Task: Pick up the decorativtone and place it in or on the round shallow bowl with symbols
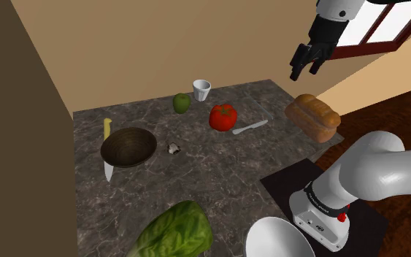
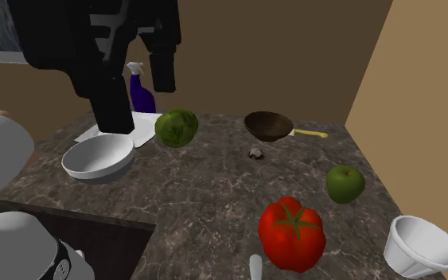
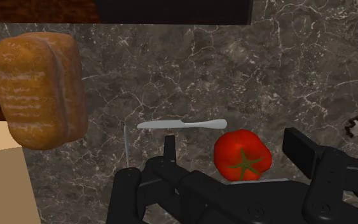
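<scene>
The gripper (image 1: 306, 71) hung high over the worktop (image 1: 218, 175), its two black fingers standing apart with nothing between them. In the shoulder view it sat at about 12 o'clock from the bread loaf (image 1: 312, 116), which lay at the worktop's edge.

The stone (image 1: 174, 149), a small mottled pale-and-dark lump, rested on the dark marbled surface just beside the brown bowl (image 1: 128, 146), at roughly 3 o'clock from it in the shoulder view and not touching its rim. It lay well apart from the gripper.

A yellow-handled knife (image 1: 107, 131) lay partly hidden by the bowl, its handle showing at 11 o'clock and its blade at 7 o'clock. From the stone, the green apple (image 1: 181, 103) was at 12 o'clock, the white cup (image 1: 201, 90) at 1 o'clock, and the tomato (image 1: 223, 116) at 2 o'clock. A white butter knife (image 1: 250, 127) lay just beside the tomato at its 4 o'clock. A head of lettuce (image 1: 173, 230) and a white bowl (image 1: 278, 237) sat near the shoulder view's lower edge.
</scene>
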Robot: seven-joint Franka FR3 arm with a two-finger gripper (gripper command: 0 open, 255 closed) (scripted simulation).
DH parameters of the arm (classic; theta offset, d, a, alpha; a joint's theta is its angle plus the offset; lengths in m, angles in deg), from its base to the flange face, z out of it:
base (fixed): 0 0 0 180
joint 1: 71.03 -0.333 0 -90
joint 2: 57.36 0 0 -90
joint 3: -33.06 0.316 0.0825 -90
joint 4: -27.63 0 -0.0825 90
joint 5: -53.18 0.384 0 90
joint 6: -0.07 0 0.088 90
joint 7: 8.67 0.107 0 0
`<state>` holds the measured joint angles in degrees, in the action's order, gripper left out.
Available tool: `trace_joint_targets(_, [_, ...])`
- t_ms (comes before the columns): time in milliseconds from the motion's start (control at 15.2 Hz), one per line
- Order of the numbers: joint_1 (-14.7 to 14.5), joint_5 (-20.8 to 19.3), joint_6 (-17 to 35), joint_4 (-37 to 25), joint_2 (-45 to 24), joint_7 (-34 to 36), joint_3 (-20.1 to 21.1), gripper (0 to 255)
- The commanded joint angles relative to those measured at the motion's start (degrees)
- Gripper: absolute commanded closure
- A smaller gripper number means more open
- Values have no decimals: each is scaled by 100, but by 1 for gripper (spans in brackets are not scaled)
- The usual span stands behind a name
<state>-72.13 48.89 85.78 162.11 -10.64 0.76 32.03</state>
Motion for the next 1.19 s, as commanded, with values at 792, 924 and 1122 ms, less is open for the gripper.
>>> trace_joint_targets(792, [-408, 786, 1612, 312, -1592, 858, 737, 0])
trace_joint_targets(924, [-471, 888, 1874, 268, -1934, 982, 857, 0])
trace_joint_targets(1122, [-562, 1017, 2250, 150, -2477, 1163, 1030, 0])
